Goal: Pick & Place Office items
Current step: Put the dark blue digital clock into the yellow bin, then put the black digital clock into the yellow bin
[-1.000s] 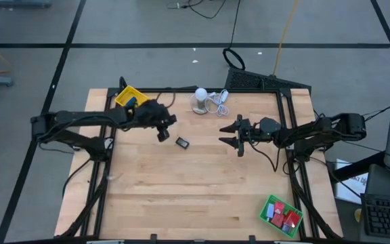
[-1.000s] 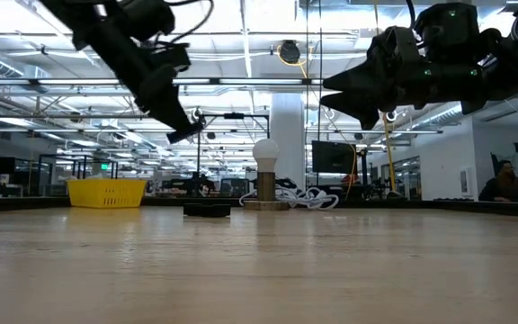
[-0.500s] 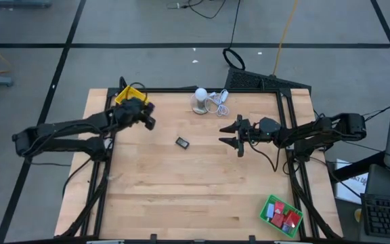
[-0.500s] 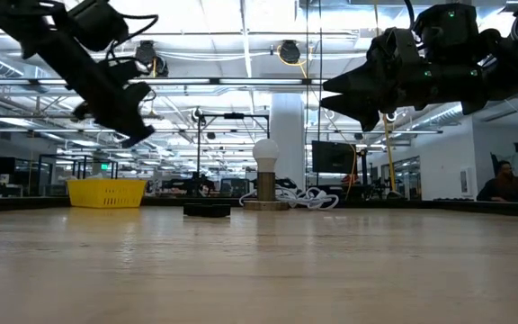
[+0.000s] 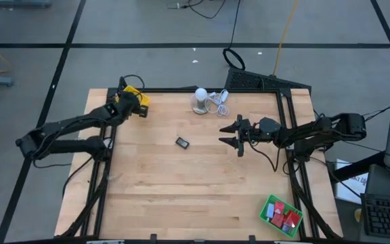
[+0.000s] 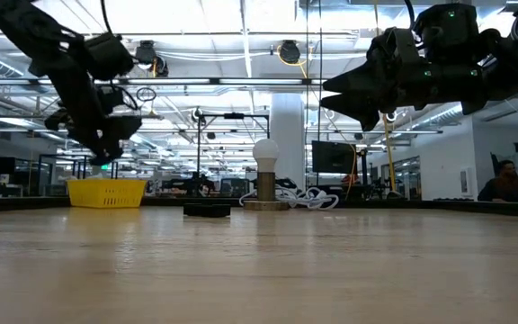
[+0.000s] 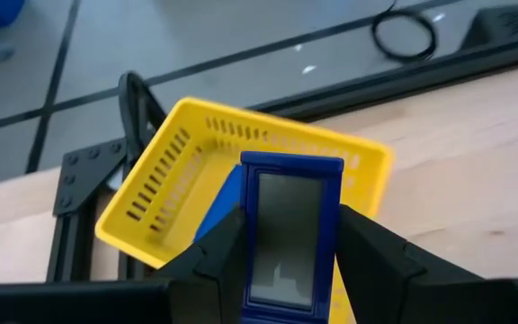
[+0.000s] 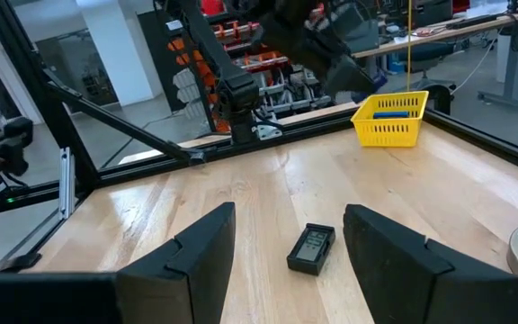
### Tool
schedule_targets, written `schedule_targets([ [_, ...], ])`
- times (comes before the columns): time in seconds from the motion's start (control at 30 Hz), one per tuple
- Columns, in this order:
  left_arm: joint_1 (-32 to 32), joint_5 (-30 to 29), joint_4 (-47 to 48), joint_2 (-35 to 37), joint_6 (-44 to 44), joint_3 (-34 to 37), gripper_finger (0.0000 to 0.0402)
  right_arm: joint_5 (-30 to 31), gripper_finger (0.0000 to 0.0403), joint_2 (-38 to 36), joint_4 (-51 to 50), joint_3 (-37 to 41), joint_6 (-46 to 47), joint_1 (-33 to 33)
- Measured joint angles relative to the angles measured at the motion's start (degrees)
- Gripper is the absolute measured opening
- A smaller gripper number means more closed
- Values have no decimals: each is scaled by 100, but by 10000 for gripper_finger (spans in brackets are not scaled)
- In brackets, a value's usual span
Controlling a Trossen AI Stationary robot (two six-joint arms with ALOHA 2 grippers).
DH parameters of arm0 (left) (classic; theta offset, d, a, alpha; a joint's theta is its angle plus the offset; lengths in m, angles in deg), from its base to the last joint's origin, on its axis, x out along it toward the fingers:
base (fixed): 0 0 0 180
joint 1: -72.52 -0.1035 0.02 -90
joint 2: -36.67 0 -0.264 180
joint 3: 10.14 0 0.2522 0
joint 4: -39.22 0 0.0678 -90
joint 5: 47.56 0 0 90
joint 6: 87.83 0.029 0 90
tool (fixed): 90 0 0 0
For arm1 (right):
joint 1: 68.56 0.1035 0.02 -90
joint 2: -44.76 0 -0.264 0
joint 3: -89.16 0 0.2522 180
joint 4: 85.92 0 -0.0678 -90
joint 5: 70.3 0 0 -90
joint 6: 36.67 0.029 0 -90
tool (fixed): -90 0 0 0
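The wooden table [image 5: 202,183] carries two trays at opposite corners: the yellow tray [image 5: 131,99] at the far left and the green tray [image 5: 281,215] at the near right, the latter holding small red and blue blocks seen only from above. Against the far edge, between the arms, stands a white round object [image 5: 200,99] with its coiled white cable [image 5: 217,99] beside it.

The left gripper [image 5: 135,108] hangs over the yellow tray. From overhead and from table height [image 6: 97,144] what it carries cannot be made out, but its own wrist camera shows the fingers [image 7: 214,261] pinching a blue flat rectangle [image 7: 288,236] with a grey window. The piece's long axis runs along the fingers, its free end pointing forward over the tray's open middle, where another blue item [image 7: 216,205] lies inside.

The right gripper [image 5: 233,135] hovers above the table's right half, its fingers spread with nothing between them, pointing toward the table's centre. The right wrist view shows them on either side of a dark flat rectangle [image 8: 312,248] lying flat on the wood; overhead [image 5: 183,142] it lies well apart from both grippers, roughly mid-table, its long axis slanted from far left to near right. The low view [image 6: 207,210] shows it only as a thin dark sliver.
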Motion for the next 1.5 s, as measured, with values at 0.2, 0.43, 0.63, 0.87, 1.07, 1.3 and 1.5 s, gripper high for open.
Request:
schedule_targets([
  [0.2,-241,-37,-292,-622,98,0,144,0,196,0,-1,0,0,-1],
  [0.43,-282,-39,-602,-1057,162,0,145,1,196,0,-1,0,-24,-1],
  [0.63,-282,-33,-703,-1338,134,0,145,1,196,0,-4,0,-24,0],
  [0.87,-282,-31,-789,-1419,186,0,155,2,196,0,-6,0,-24,0],
  [1.07,-282,-35,-718,-1359,196,0,218,2,196,0,-10,0,-21,-2],
  [1.3,-260,819,-494,-1189,782,-176,289,2,196,0,-12,0,-21,-1],
  [1.5,95,2313,-523,-876,903,-641,304,2,196,0,-12,0,-22,-2],
])
